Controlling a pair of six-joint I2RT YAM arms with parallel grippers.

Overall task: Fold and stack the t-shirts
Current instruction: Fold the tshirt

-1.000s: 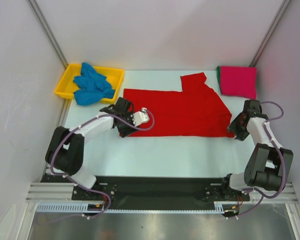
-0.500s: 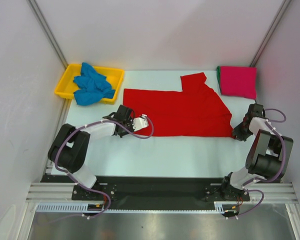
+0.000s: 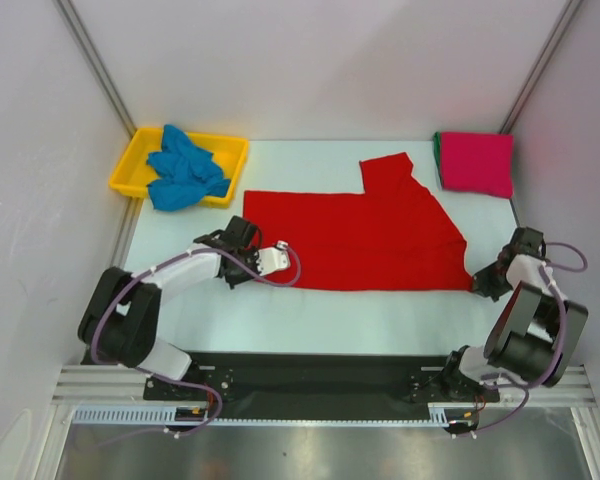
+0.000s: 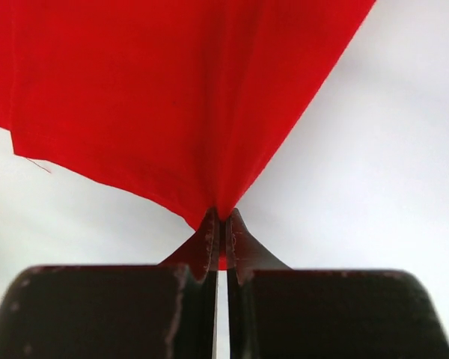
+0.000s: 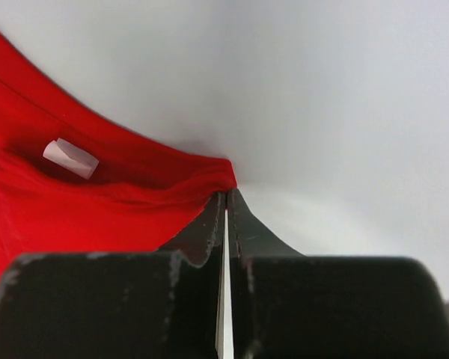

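Note:
A bright red t-shirt (image 3: 365, 230) lies spread flat mid-table, one sleeve pointing to the far side. My left gripper (image 3: 242, 262) is shut on its near left corner. In the left wrist view the cloth (image 4: 172, 97) fans out from the pinched tips (image 4: 221, 221). My right gripper (image 3: 483, 283) is shut on the near right corner. The right wrist view shows the red hem (image 5: 75, 209) bunched at the tips (image 5: 225, 196), with a white label (image 5: 69, 158) on it. A crumpled blue t-shirt (image 3: 185, 168) lies in the tray. A folded magenta-pink t-shirt (image 3: 475, 162) lies far right on a green edge (image 3: 437, 150).
The yellow plastic tray (image 3: 130, 165) stands at the far left corner. White walls close in the table on three sides. Both arm bases sit on the black rail (image 3: 310, 375) at the near edge.
Both grippers went from open to shut on the red shirt's near corners. They then moved toward the near edge, and the shirt's near hem came with them.

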